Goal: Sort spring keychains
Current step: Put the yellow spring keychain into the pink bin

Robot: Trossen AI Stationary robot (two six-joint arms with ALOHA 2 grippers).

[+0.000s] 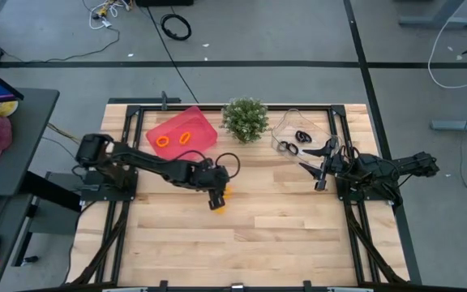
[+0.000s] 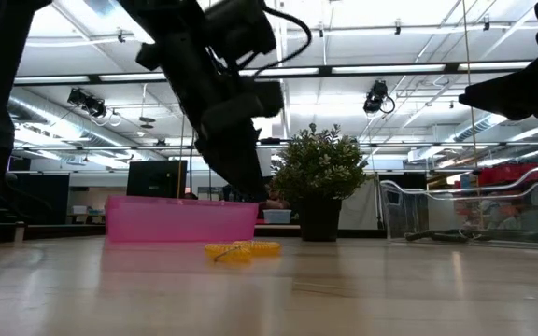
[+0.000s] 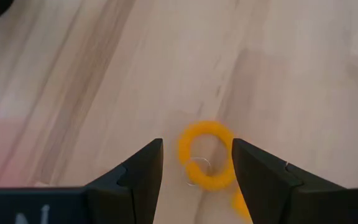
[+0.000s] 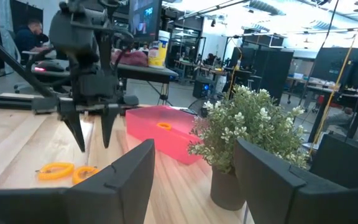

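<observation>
A second orange keychain [image 3: 241, 205] is cut off beside the left end effector's finger [image 3: 263, 180].

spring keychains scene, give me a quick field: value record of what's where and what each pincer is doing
pink bin: two orange keychains inside
clear bin: black keychains inside
loose on table: two orange keychains, in front of the potted plant
left pincer: open, hanging just above the loose orange pair
right pincer: open, holding nothing, beside the clear bin

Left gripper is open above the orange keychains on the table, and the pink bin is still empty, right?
Not quite: the pink bin already holds two orange keychains, as the high view shows. The left gripper is indeed open above the loose orange keychains.
</observation>
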